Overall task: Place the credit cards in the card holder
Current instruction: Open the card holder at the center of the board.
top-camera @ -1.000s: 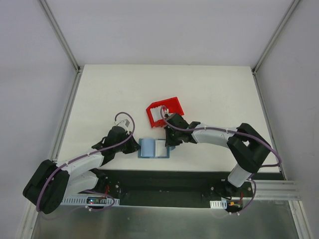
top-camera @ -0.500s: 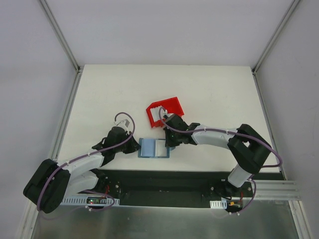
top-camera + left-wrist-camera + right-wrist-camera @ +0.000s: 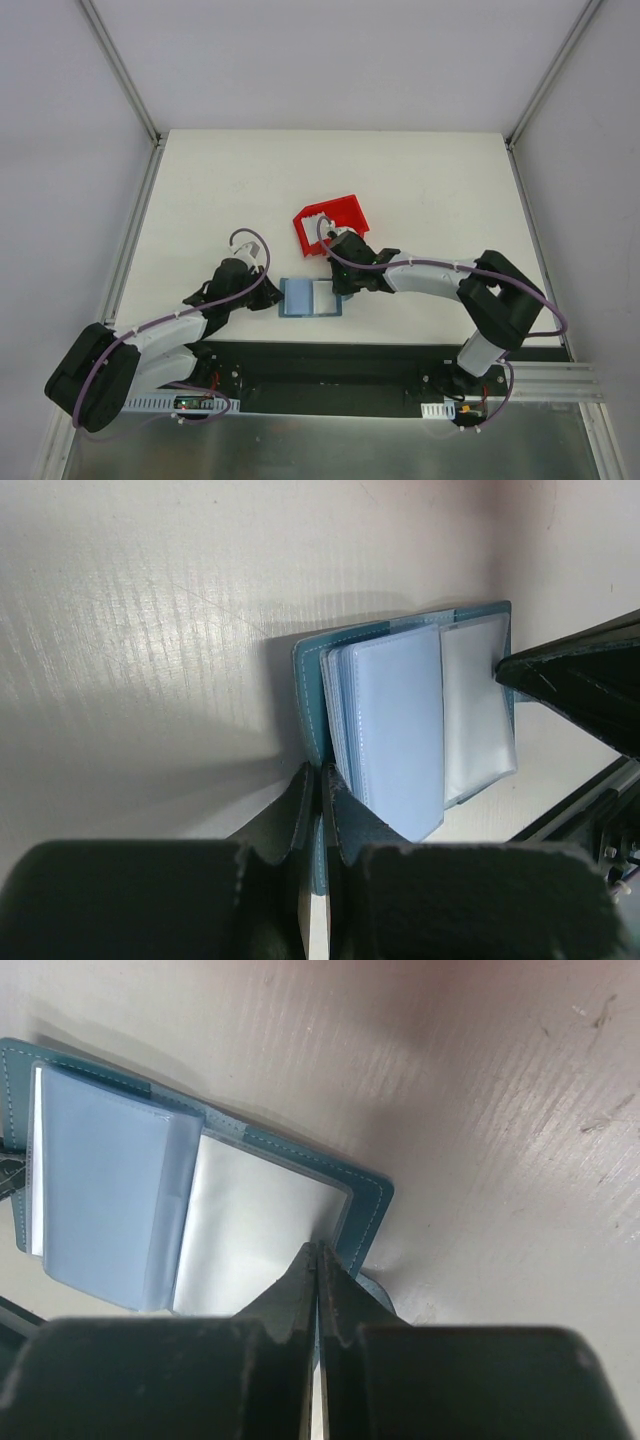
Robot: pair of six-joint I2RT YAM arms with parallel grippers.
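Observation:
The card holder (image 3: 298,298) lies open near the table's front edge: a teal cover (image 3: 310,695) with pale blue sleeves (image 3: 395,715). A pale credit card (image 3: 255,1230) sits in the right half's clear pocket (image 3: 323,296). My left gripper (image 3: 320,772) is shut on the cover's left edge (image 3: 272,298), a teal strip pinched between its fingers. My right gripper (image 3: 318,1248) is shut, its tips on the card's right edge by the teal border (image 3: 368,1210); I cannot see anything pinched there. In the top view it stands at the holder's right side (image 3: 340,287).
A red plastic bin (image 3: 330,222) stands just behind the right gripper. The black base plate (image 3: 330,365) runs along the near edge, right in front of the holder. White walls with metal frame rails enclose the table.
Almost nothing moved. The left arm has stayed in place and the right gripper has edged a little along the holder; both stay shut.

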